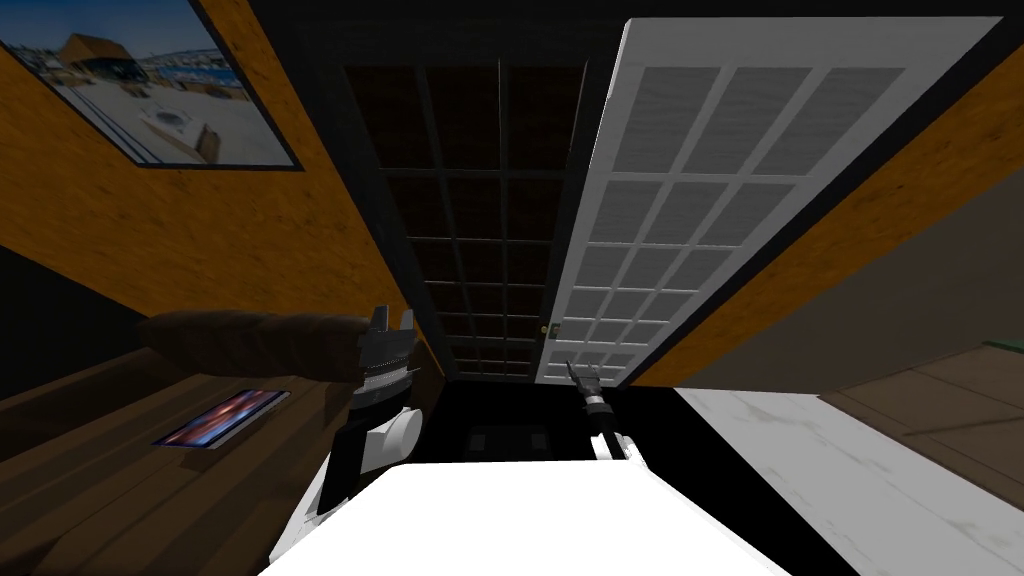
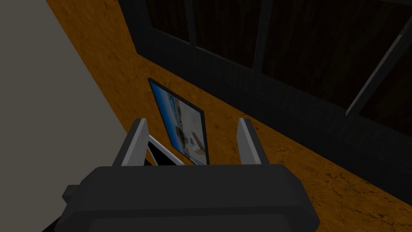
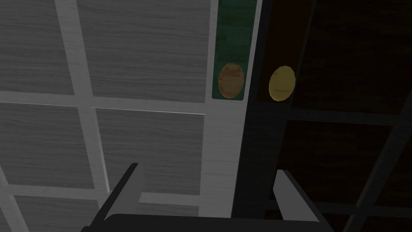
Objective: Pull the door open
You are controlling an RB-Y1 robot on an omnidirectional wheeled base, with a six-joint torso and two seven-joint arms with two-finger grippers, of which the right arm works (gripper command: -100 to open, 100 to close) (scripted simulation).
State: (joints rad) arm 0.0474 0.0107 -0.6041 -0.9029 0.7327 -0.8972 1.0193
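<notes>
Your right hand (image 3: 208, 169) has its fingers spread and holds nothing, pointing at the edge of the white panelled door (image 3: 141, 60). The door's brass knob (image 3: 231, 80) sits ahead of the fingertips, apart from them. Your left hand (image 1: 392, 319) is raised by the orange wall (image 1: 150, 230), fingers also spread.

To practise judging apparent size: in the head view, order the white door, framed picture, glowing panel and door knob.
1. white door
2. framed picture
3. glowing panel
4. door knob
This ranks apparent size only, since the wide lens distorts.
</notes>
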